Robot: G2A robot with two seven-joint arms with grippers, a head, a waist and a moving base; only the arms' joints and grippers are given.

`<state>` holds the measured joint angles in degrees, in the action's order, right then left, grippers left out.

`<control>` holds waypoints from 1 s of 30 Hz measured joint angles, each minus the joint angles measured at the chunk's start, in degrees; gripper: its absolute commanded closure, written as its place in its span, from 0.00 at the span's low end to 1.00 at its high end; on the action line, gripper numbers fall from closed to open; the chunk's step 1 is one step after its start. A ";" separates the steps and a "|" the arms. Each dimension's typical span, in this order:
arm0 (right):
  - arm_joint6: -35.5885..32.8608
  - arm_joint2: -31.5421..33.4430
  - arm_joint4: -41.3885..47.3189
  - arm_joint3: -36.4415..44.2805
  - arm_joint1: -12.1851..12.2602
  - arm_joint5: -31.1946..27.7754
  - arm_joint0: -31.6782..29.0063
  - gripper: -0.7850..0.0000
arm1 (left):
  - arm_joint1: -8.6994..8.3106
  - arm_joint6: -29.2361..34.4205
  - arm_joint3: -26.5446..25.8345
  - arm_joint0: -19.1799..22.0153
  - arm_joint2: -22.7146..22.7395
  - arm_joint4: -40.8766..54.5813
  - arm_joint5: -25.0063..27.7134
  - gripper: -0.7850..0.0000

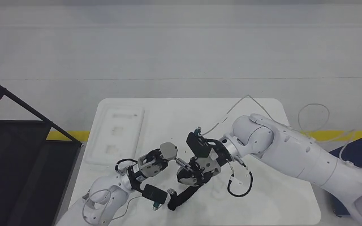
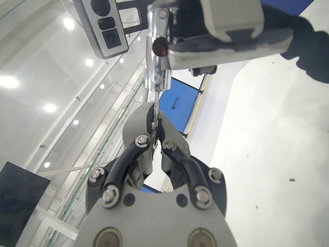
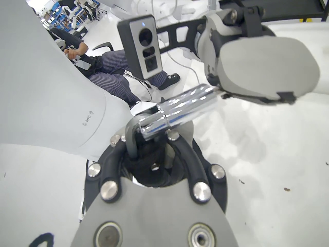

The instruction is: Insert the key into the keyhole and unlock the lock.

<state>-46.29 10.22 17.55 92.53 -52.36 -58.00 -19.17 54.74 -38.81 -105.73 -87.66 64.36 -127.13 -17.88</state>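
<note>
Silver and shiny, the lock (image 2: 156, 60) is held up in the air over the white worktop (image 1: 266, 118), not lying on it. In the top view it sits in the lower middle of the frame, right between your two arms.

Your right gripper (image 3: 150, 142) has its jaws clenched on the bent loop at the lock's top. I think that is so the lock's body sticks out free and its keyhole end points at the other arm.

Your left gripper (image 2: 154, 120) has its jaws pinched tight on the flat head of the key (image 2: 156, 101), so just the thin blade pokes out. In the left wrist view the blade runs straight up the middle of the frame and meets the bottom end of the lock. Key and lock are in one line, which is what you need for the key to slide in. The tip touches the lock's end and looks a little way inside, but you cannot tell how deep.

A small red knob (image 2: 160, 47) sits on the lock's side, in the upper middle of that view.

My guess is that the pushing-in part is nearly done and the turn is not done yet. Holding the loop firm matters, because the lock could spin along with the key.

A flat tray (image 1: 119, 135) lies at the upper left of the worktop, well apart from all this.
</note>
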 measured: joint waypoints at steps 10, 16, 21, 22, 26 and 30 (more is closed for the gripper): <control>0.00 2.95 4.40 2.75 0.53 0.00 -2.32 1.00 | 0.85 -1.87 2.14 0.34 -1.07 -0.88 -3.72 1.00; 0.00 4.13 4.07 2.66 0.92 -0.01 -3.24 1.00 | 1.22 -2.31 2.45 0.43 -0.95 0.09 -3.74 0.64; 0.01 4.78 4.15 2.56 1.10 -0.01 -3.78 1.00 | 1.49 -2.84 2.30 0.28 -0.41 3.14 -2.91 0.00; 0.01 4.97 4.24 2.47 1.14 -0.01 -3.90 1.00 | 1.51 -2.83 2.32 0.27 -0.22 3.39 -2.53 0.00; 0.00 6.07 4.53 1.44 1.38 0.00 -4.58 1.00 | 1.52 -2.67 2.33 0.17 0.53 3.72 -0.15 0.00; 0.00 7.34 5.01 -0.29 1.64 0.00 -5.41 1.00 | 1.30 -3.41 2.09 0.37 1.68 6.53 6.78 0.00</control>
<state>-46.29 17.57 22.56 92.23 -50.71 -58.00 -24.57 56.03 -42.22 -103.64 -87.29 66.04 -120.60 -11.11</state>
